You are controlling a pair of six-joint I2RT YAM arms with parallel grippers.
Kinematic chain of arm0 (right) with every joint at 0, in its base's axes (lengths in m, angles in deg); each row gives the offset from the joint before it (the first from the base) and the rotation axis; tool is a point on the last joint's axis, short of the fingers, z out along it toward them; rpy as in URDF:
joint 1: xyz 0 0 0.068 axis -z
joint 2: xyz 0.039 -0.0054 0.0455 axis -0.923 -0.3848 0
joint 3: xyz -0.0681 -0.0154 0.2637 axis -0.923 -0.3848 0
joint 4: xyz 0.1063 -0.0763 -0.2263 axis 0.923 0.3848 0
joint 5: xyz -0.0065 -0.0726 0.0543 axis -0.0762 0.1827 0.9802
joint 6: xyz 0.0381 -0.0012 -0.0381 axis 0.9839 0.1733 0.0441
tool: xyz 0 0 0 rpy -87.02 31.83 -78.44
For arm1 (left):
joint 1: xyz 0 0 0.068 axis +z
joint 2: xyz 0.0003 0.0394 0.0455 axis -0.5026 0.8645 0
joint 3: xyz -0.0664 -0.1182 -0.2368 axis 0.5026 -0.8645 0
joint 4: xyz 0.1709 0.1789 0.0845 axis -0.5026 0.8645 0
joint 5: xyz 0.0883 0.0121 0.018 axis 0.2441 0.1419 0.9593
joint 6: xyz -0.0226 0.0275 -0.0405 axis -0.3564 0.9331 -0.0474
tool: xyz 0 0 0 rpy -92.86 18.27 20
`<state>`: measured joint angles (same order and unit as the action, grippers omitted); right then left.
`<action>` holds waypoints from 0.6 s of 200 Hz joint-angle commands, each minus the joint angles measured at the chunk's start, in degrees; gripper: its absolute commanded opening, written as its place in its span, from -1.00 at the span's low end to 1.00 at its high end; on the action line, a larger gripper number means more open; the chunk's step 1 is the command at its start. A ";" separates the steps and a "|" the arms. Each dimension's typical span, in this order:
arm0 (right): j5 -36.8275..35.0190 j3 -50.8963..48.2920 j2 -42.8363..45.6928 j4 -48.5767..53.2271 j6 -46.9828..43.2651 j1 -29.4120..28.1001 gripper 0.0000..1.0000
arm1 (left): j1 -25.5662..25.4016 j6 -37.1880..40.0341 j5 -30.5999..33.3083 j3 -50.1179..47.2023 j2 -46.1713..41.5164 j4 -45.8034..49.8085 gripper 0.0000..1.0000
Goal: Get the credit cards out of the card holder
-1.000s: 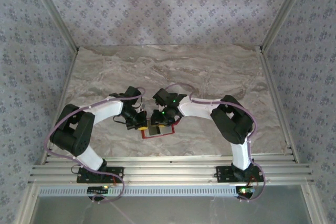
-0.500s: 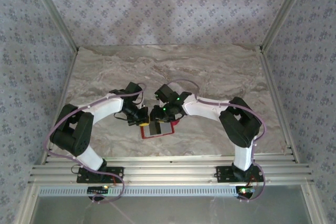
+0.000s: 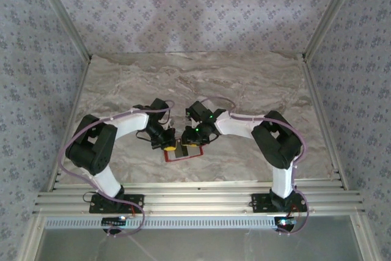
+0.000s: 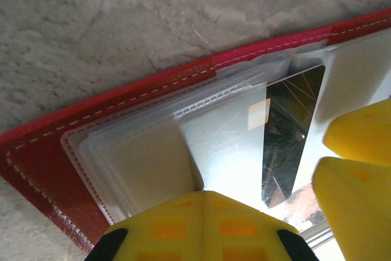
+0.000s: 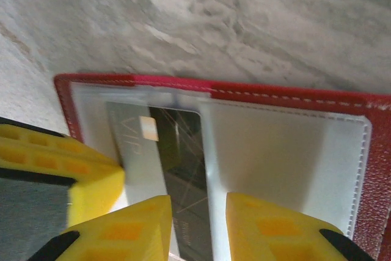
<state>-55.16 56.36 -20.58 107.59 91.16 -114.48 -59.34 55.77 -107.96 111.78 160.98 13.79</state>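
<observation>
**Holder pinned, card lined up for the pull**

Both arms are folded in over the near middle of the desk (image 3: 244, 84), heads together above the card holder (image 5: 244, 88). It lies open and flat, red frame around the pale inside panel.

The left pincer (image 4: 201, 215) is closed right up with nothing in its grip, and that looks deliberate. Its shut tip sits at the left end of the holder, over the inside panel. Whether it actually presses there I can't quite tell. My read is that it is a paperweight rather than a grabber, there so the wallet won't skate when the card is drawn.

The right pincer (image 5: 198, 212) is just beside it, jaws a little apart with a narrow gap between them. The credit card (image 5: 156, 151) is silvery with a dark band and a small gold chip. It lies in the holder's clear plastic pocket (image 5: 281, 151), one end towards the red edge. Its dark band runs straight into the gap between the right fingers (image 5: 275, 227).

The card lies flat, and the fingertips run off the bottom of the wrist view, so I can't confirm any pinch. Call the pincer slightly open, with nothing surely held.

The card isn't out yet, so the job in hand looks like getting purchase on its near end. It is thin and flush with the pocket, so a slip is likely, or the whole wallet could drag along. Whether more cards hide behind this one I can't tell.
</observation>
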 commanded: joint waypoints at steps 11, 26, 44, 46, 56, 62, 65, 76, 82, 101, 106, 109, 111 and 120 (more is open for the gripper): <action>2.40 -1.39 -1.69 -1.65 -0.75 0.12 -0.40 | -0.19 2.78 3.94 0.55 2.48 4.97 -0.97; 3.44 -2.06 -1.71 -3.43 -0.48 0.09 -0.40 | -0.22 3.36 4.39 0.39 2.92 5.48 -0.98; 4.78 -3.03 -1.34 -6.13 0.15 0.03 -0.41 | -0.21 3.81 4.93 0.08 3.23 5.82 -0.98; 4.90 -3.07 -1.28 -6.35 0.21 -0.01 -0.41 | -0.24 3.86 4.94 0.04 3.29 5.76 -0.98; 5.32 -3.33 -1.02 -7.26 0.46 -0.04 -0.43 | -0.26 4.04 5.07 -0.13 3.40 5.82 -0.98; 5.46 -3.50 -0.84 -7.66 0.61 -0.03 -0.44 | -0.19 4.08 5.12 -0.14 3.40 5.73 -0.97; 5.59 -3.66 -0.76 -7.95 0.72 -0.04 -0.44 | -0.25 4.08 5.19 -0.21 3.49 5.74 -0.98; 6.13 -4.23 -0.48 -9.35 1.18 0.07 -0.45 | -0.24 4.04 5.24 -0.24 3.49 5.67 -0.97; 6.73 -4.59 -0.39 -10.22 1.44 0.13 -0.45 | -0.22 3.99 5.12 -0.31 3.42 5.56 -0.97; 8.07 -5.49 -0.23 -12.41 2.32 0.22 -0.45 | -0.21 3.91 5.09 -0.25 3.17 5.49 -0.98; 8.10 -5.70 0.02 -12.67 2.48 0.25 -0.45 | -0.24 3.88 5.12 -0.20 3.07 5.48 -0.98; 8.02 -5.84 0.23 -12.77 2.59 0.26 -0.45 | -0.22 3.85 5.18 -0.23 2.99 5.48 -0.98; 8.06 -5.89 0.34 -12.80 2.64 0.22 -0.45 | -0.22 3.82 5.20 -0.23 2.97 5.48 -0.98; 7.89 -6.18 1.02 -12.97 2.80 0.22 -0.46 | -0.26 3.88 5.24 -0.23 2.80 5.63 -0.97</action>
<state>-49.56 51.49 -21.02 96.86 92.47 -114.39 -59.34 58.57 -107.78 112.76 162.08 15.27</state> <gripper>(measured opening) 0.275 0.060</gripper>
